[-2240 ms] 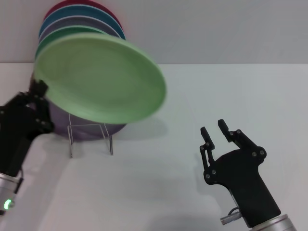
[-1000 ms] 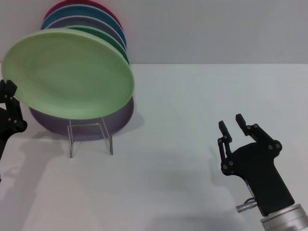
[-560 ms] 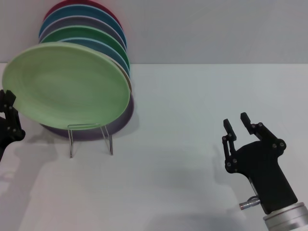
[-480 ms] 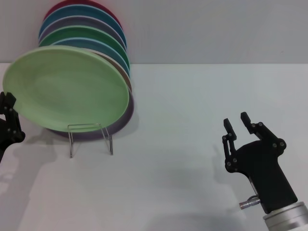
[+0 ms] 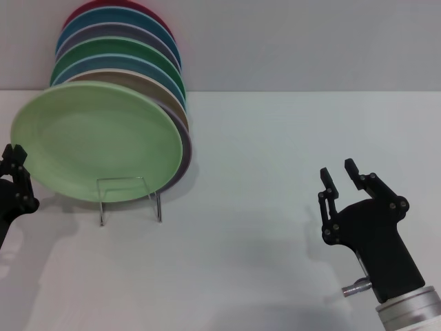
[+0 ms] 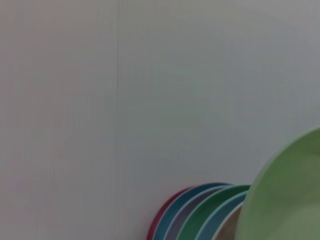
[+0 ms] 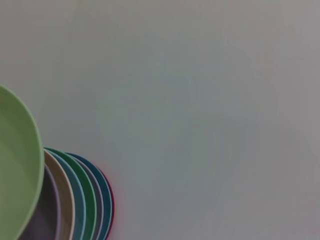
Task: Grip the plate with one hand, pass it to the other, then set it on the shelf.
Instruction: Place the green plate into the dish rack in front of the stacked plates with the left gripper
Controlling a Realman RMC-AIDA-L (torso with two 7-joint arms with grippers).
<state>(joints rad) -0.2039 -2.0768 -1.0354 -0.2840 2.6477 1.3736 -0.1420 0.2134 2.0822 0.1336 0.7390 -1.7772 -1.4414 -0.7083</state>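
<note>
Stacked plates [image 5: 148, 52] leaning upright at rear: red, blue, lilac, dark green, tan. White table [image 5: 275, 152].

The plate [image 5: 100, 152] is held foremost at the shelf [image 5: 129, 198] by the left gripper, before other plates [image 5: 124, 55].

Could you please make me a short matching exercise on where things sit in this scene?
Things:
1. mint-green plate
2. left gripper
3. right gripper
4. dark red plate

Places or states:
A. open and empty, over the table's right side
B. rearmost in the stack on the rack
C. frontmost, held in front of the stack
D. at the left edge of the head view, beside the front plate's rim

Pairs: 1-C, 2-D, 3-A, 4-B
</note>
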